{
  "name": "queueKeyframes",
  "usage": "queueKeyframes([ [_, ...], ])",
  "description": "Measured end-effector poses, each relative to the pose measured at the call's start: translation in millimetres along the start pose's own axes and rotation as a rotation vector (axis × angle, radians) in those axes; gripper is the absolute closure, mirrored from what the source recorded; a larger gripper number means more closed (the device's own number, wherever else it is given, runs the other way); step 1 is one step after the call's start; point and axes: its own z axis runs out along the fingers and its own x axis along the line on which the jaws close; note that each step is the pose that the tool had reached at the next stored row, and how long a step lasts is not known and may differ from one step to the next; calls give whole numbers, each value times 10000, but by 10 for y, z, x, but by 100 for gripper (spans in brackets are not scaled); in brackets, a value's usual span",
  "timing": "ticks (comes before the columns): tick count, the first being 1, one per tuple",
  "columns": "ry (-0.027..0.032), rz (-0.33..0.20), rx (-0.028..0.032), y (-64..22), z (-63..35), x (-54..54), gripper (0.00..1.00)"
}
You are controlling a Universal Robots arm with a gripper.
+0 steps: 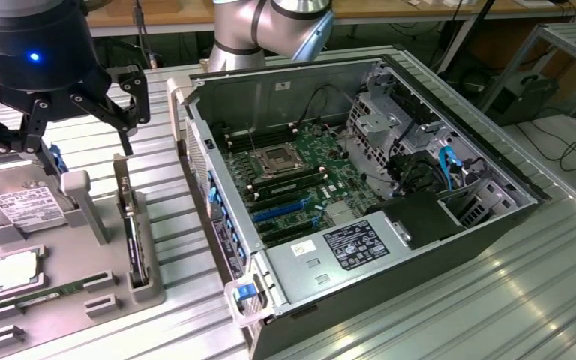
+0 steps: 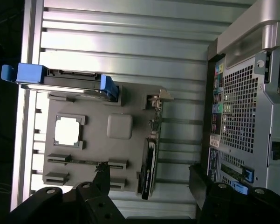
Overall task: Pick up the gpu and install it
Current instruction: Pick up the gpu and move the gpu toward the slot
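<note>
The gpu [image 1: 128, 225] stands on its long edge in a slot at the side of a grey holder tray [image 1: 73, 251], on the exterior view's left. It is a thin dark card with a silver bracket at one end. In the wrist view the gpu [image 2: 150, 158] lies directly between the two black fingertips. My gripper [image 1: 83, 142] hangs open above the tray with nothing between its fingers, one finger [image 1: 124, 139] just over the card's far end. From the wrist camera, my gripper [image 2: 151, 179] straddles the card from above without touching it.
The open computer case [image 1: 368, 187] lies beside the tray, its motherboard [image 1: 298, 176] and blue slots [image 1: 283, 214] exposed. The tray also holds a hard drive [image 1: 26, 206] in a blue caddy, a processor [image 1: 13, 270] and a green memory stick [image 1: 63, 289]. All rest on a ribbed metal table [image 1: 468, 300].
</note>
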Motion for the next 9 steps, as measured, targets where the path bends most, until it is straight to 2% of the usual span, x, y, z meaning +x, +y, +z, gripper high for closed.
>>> queueKeyframes([
  [9, 0, 0, -1, -52, 31, 3, 22],
])
